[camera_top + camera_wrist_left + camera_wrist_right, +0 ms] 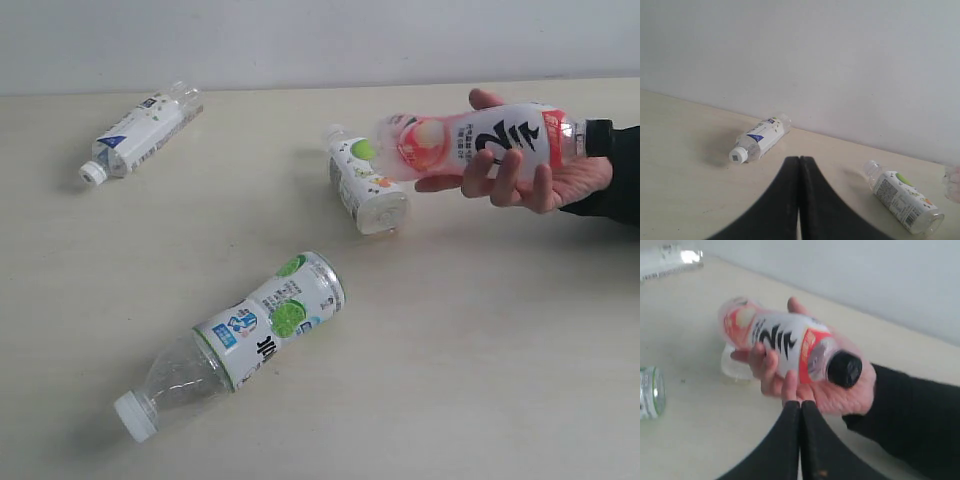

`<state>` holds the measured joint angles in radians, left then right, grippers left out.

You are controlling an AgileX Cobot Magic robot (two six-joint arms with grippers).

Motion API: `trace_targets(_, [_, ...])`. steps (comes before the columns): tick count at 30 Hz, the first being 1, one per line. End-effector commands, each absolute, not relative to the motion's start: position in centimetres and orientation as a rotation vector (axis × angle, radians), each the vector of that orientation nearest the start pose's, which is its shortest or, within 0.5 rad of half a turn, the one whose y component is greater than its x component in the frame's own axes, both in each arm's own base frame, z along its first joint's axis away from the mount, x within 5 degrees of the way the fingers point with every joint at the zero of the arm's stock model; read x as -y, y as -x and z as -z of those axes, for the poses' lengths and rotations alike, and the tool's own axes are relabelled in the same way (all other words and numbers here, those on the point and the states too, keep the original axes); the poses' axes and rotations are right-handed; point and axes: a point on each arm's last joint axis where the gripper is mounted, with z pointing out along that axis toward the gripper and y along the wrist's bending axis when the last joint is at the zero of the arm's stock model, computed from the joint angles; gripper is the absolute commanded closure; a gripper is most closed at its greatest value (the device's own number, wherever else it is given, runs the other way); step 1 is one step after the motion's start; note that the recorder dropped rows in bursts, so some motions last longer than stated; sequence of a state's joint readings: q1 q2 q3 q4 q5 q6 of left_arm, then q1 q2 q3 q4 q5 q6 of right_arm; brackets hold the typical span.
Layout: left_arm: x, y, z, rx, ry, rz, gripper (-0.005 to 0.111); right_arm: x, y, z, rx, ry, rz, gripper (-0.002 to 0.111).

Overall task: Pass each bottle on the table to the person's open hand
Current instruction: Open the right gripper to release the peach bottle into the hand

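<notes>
The pink-white bottle [490, 140] with the black cap lies across the person's open hand [545, 185], whose fingers curl round it above the table [500, 350]. In the right wrist view, my right gripper [800, 404] is shut and empty, just short of that hand [845, 392] and the pink-white bottle [785, 342]. Three bottles lie on the table: the white-blue one [140, 135] at far left, the small white one with green fruit [365, 185] beside the hand, and the lime-print one [255, 335] near the front. My left gripper [799, 159] is shut and empty, apart from the white-blue bottle [760, 139].
A pale wall runs along the table's far edge. The person's black sleeve [620, 175] reaches in from the right. Neither arm shows in the exterior view. The small white bottle [902, 200] lies to one side of my left gripper.
</notes>
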<state>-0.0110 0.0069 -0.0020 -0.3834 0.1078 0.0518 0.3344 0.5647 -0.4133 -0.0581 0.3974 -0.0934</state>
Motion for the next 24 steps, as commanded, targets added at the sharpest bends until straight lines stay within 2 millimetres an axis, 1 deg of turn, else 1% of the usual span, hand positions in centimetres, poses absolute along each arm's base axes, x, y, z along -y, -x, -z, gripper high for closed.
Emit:
trace_targets(1, [0.5,-5.6,-20.4,-1.579,0.212,0.300,0.107,-3.4,-9.8,-27.5,-1.687,0.421,-0.126,0.108])
trace_targets(3, [0.5,-5.6,-20.4,-1.579,0.212,0.300,0.107,-3.3,-9.3,-27.6,-1.640,0.374,-0.168,0.108])
trace_targets(6, [0.5,-5.6,-20.4,-1.579,0.212,0.300,0.107,-3.1,-8.7,-27.5,-1.626,0.294,-0.250,0.108])
trace_targets(10, [0.5,-5.6,-20.4,-1.579,0.212,0.300,0.107,-2.9,-8.2,-27.0,-1.573,0.250,-0.282,0.108])
trace_targets(15, [0.5,-5.6,-20.4,-1.579,0.212,0.300,0.107,-2.8,-8.3,-24.0,-1.588,0.246,-0.268,0.108])
trace_targets(16, [0.5,-5.6,-20.4,-1.579,0.212,0.300,0.107,-2.8,-8.3,-23.6,-1.582,0.239,-0.270,0.108])
trace_targets(19, [0.5,-5.6,-20.4,-1.579,0.212,0.300,0.107,-2.7,-8.3,-23.7,-1.581,0.195,-0.302,0.108])
trace_targets(24, [0.5,-5.6,-20.4,-1.579,0.212,0.300,0.107,-2.5,-7.7,-24.2,-1.533,0.185,-0.311,0.108])
